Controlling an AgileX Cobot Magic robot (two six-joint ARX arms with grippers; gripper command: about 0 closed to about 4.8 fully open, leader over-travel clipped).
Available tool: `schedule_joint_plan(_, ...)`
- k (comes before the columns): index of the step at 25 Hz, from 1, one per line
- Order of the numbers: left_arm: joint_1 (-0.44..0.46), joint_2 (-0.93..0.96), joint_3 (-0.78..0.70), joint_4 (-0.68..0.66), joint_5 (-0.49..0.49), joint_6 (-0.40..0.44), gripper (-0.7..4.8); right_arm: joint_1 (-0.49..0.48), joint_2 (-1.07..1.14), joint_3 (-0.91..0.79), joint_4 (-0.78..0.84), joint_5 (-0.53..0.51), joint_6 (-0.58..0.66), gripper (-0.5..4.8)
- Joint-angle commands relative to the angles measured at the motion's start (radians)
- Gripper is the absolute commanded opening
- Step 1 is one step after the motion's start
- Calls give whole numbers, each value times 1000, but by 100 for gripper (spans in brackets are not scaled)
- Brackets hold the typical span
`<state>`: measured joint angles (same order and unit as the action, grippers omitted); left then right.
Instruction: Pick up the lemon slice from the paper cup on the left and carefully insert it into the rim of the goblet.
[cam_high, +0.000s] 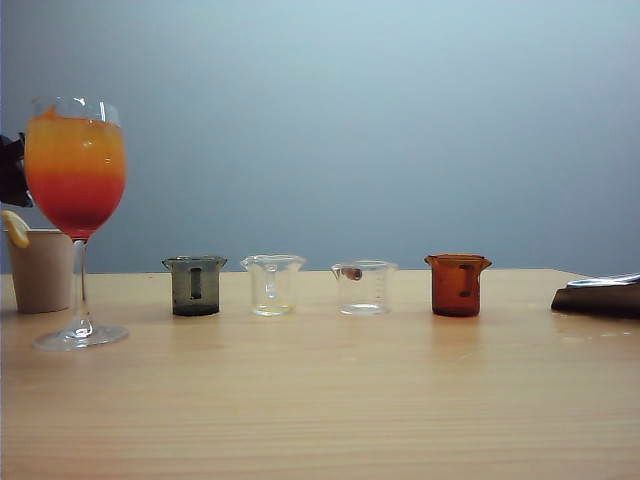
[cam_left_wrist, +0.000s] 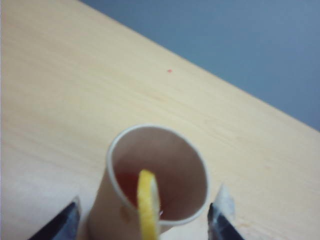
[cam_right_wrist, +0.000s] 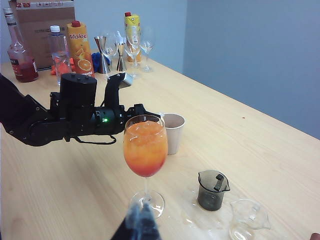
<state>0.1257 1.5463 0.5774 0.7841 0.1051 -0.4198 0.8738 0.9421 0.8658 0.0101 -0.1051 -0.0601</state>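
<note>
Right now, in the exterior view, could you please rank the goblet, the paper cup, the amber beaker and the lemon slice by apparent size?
1. goblet, though nearest the camera
2. paper cup, partly hidden
3. amber beaker
4. lemon slice

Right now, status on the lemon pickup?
Left gripper open, straddling cup. Lemon on cup rim, ungrabbed. Right gripper idle before goblet.

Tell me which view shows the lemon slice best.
Left wrist view: the lemon slice stands edge-on on the paper cup's rim, close up. The exterior view shows it small at the frame's edge; the right wrist view hides it.
</note>
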Motion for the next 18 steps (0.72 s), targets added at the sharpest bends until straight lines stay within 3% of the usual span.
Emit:
schedule_joint_plan(1, 0, 8, 0, 40, 15, 0, 331, 1, -1, 5, 16, 2, 0, -5)
schedule_joint_plan(10, 0, 25, 0, 58, 11, 0, 330, 1, -1, 5, 9, -1, 1, -5)
schedule_joint_plan(11, 0, 25, 0, 61, 11, 1, 319, 1, -1, 5, 9, -1, 1, -5)
schedule_joint_plan(14, 0, 25, 0, 63, 11, 1, 188, 1, -1, 5, 9, -1, 1, -5)
schedule_joint_plan(18, 0, 25, 0, 63, 11, 1, 183, 1, -1, 5, 9, -1, 1, -5)
